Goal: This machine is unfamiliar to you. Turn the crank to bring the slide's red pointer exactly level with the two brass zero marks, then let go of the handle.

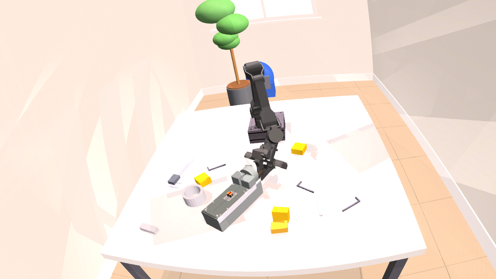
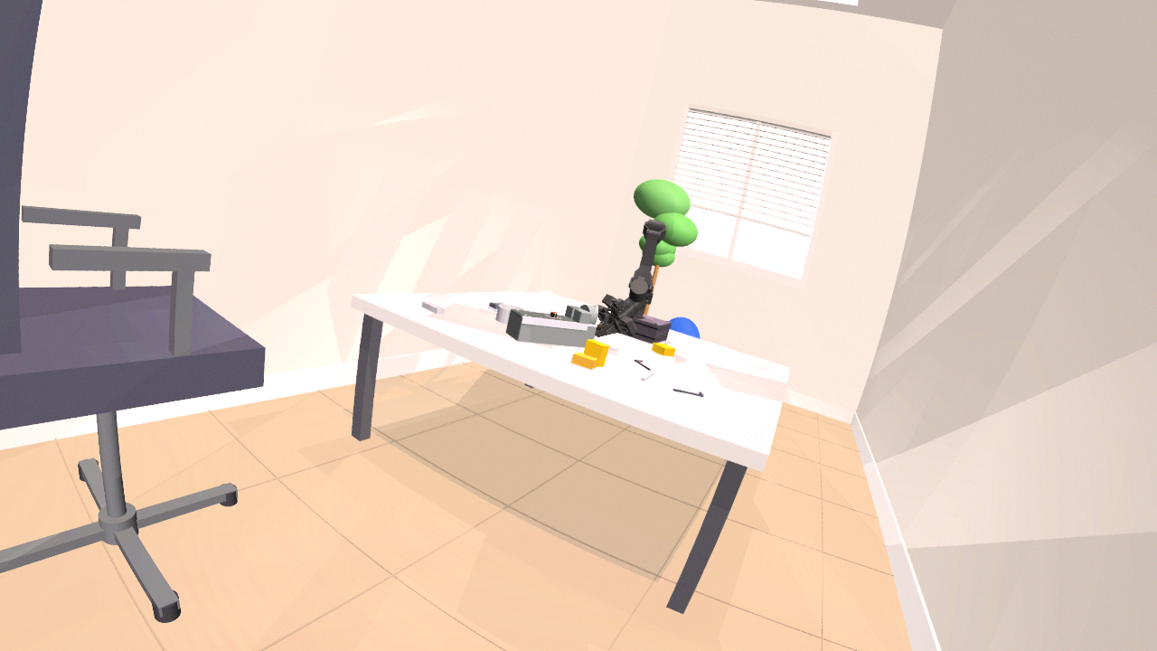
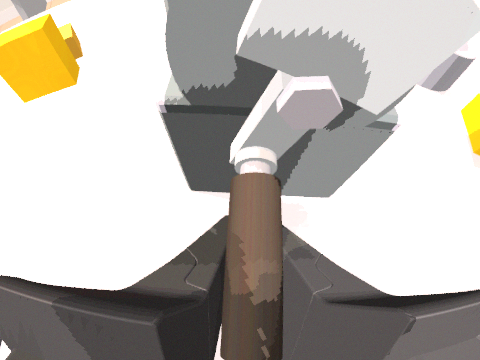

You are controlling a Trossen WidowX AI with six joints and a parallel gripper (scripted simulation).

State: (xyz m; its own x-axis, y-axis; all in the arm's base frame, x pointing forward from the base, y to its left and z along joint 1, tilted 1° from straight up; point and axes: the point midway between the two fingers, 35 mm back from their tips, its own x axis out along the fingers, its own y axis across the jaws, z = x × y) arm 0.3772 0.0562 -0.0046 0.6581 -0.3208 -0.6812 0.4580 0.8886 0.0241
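White tabletop (image 1: 263, 255) (image 2: 558, 380): grey crank machine (image 1: 239, 201) (image 2: 552, 330); at its crank end, claw (image 1: 262, 173) (image 2: 600, 330) (image 3: 248, 226) pinching brown handle (image 1: 261, 172) (image 3: 254, 260); aligning step apparently in hand, next move probably small turns, then release once level.

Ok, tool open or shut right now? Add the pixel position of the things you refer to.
Shut on the brown crank handle (image 1: 260, 172) (image 3: 255, 235): in the wrist view, the tool's (image 1: 263, 176) (image 3: 254, 280) dark fingers flank the grip closely on both sides.
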